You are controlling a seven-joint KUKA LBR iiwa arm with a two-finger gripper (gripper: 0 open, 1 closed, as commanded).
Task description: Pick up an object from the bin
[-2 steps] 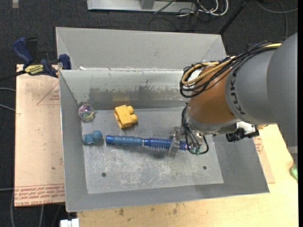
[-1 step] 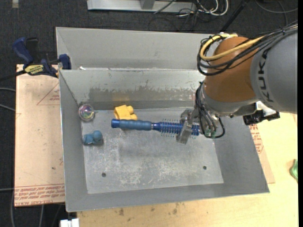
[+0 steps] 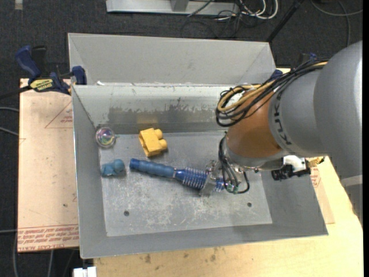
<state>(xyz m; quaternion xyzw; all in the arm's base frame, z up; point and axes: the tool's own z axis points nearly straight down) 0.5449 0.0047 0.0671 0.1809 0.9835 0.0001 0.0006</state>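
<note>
With the pincer (image 3: 215, 182) low at the bristly end of the blue brush (image 3: 168, 172) lying mid-floor in the bin (image 3: 173, 221), apart or together I cannot tell, it should probably close squarely across that end, then lift straight up clear of the yellow block (image 3: 153, 141).

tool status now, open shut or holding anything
Tool: cannot be told whether open or closed. It sits low at the bristle end of the blue brush on the floor of the bin.

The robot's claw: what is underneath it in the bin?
The bristly end of a blue brush lies under the gripper, handle pointing left. The arm covers the bin floor further right.
</note>
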